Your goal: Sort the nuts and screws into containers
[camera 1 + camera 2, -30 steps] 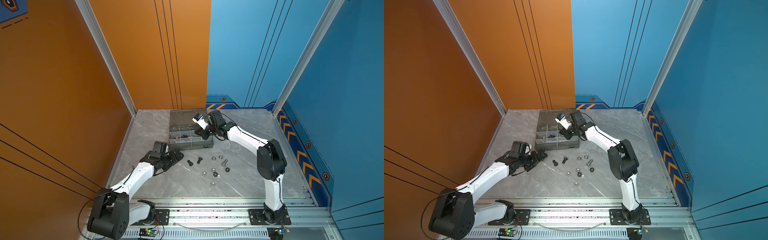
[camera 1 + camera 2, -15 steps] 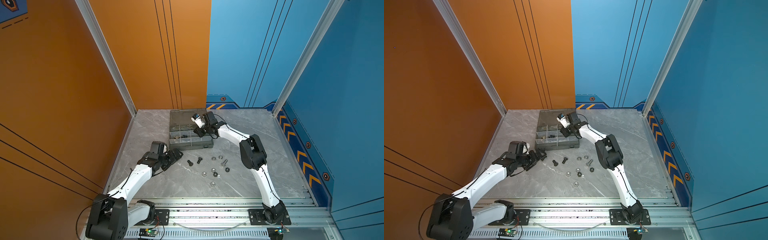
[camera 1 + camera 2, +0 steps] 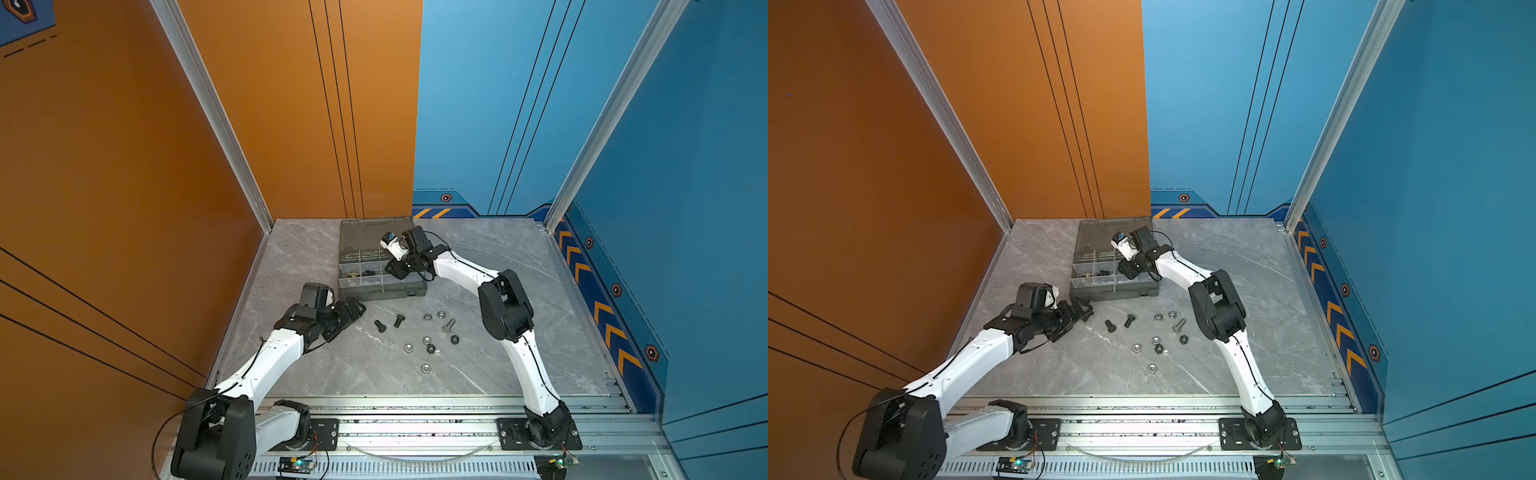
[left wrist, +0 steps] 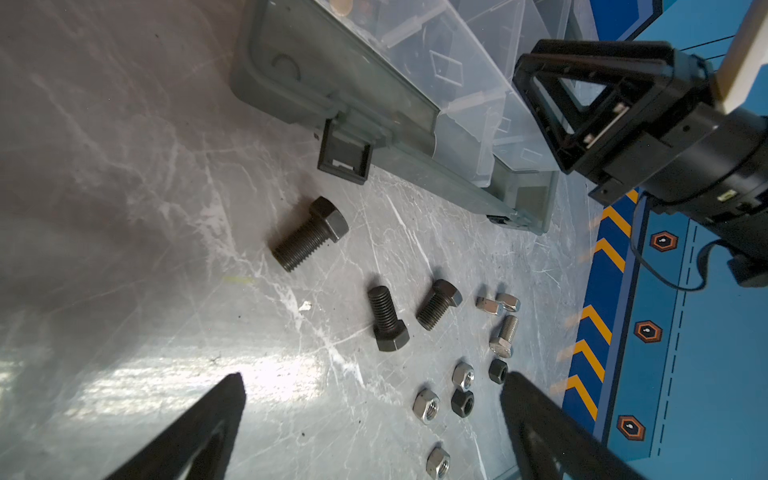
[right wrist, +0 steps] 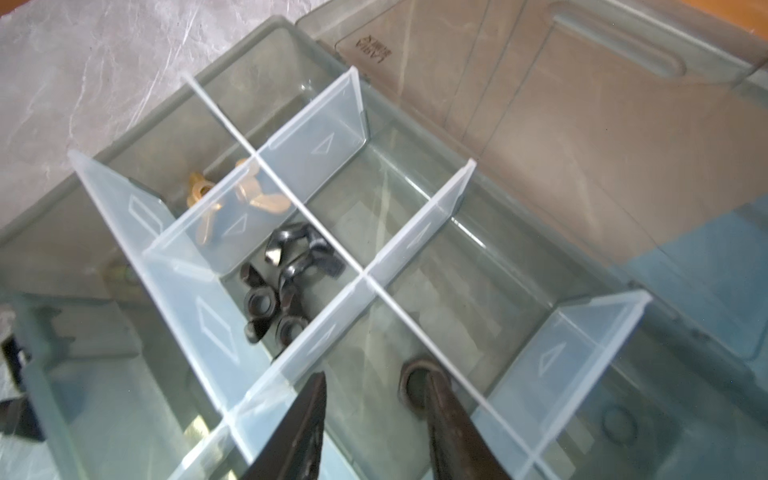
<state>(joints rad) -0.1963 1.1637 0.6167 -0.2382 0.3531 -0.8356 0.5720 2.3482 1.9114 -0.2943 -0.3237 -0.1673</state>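
One arm [image 3: 461,266] outstretched over organiser case [image 3: 382,291]

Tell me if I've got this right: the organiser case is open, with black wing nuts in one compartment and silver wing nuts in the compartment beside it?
Nearly. The organiser case is open and the black wing nuts fill one compartment, but the compartment beside it holds brass-coloured wing nuts, not silver ones. The right wrist view shows this.

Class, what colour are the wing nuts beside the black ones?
The wing nuts are brass-coloured; the right wrist view shows them best.
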